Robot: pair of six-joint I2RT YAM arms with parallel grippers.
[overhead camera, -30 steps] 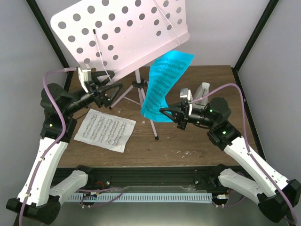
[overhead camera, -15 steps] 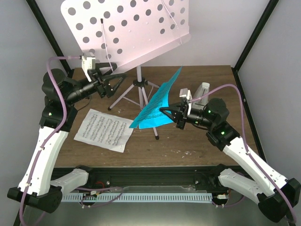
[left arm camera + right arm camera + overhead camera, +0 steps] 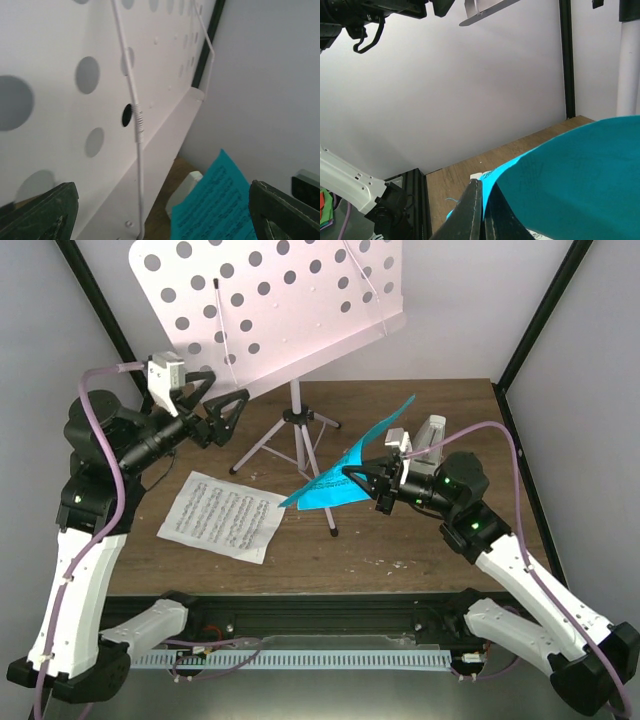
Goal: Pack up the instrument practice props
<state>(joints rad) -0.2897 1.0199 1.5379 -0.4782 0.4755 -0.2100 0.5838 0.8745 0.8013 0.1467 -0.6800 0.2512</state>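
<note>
Clenching teal booklet (image 3: 325, 485) in right tool (image 3: 350, 475), spread toward 9 o'clock, with released left tool (image 3: 228, 388) at 7 o'clock of music stand (image 3: 270, 335).

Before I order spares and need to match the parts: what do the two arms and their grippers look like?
The left arm and right arm have white lower links, black joints and upper sections, and a lilac cable running along each. The left gripper and right gripper have black triangular fingers, and each carries a white camera block.
</note>
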